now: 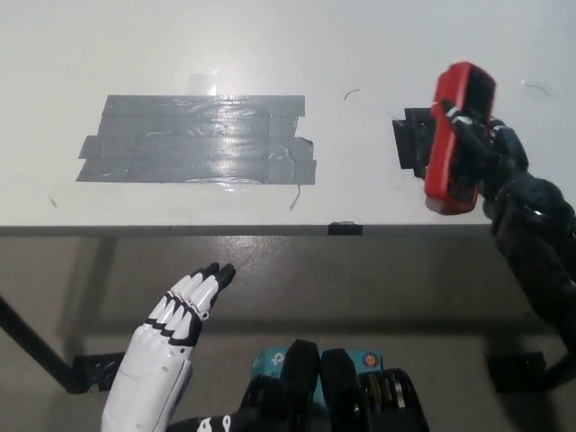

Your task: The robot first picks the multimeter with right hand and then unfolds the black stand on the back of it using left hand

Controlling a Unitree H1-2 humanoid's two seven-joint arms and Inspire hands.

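**Multimeter gripped in the right hand above the table's right side**

Black fingers [468, 126] are seen wrapped across the dark face of the red multimeter [457, 139], so the right hand [490, 157] is closed on it. The multimeter is held lengthwise, its upper end pointing away from the robot and its lower end towards the table's near edge. It is positioned over a black tape patch [412, 144] on the white table [180, 45], part of which is covered by the meter's body. Whether the multimeter is touching the table surface or is held just above it cannot be told. The black stand on its back is not visible from this angle. The black right arm is extended from the lower right, beyond the table's near edge, up to the hand.

The left hand [175, 328] is shown at the lower left, in front of the table and below its edge. Its fingers are stretched out straight and held close side by side, with the dark tips directed up and to the right; nothing is held in it. It is well apart from the multimeter.

On the table's left half, a broad patch of grey tape [198, 139] is laid flat, its surface shiny. A small black marker [345, 229] is fixed at the table's near edge, between the two hands.
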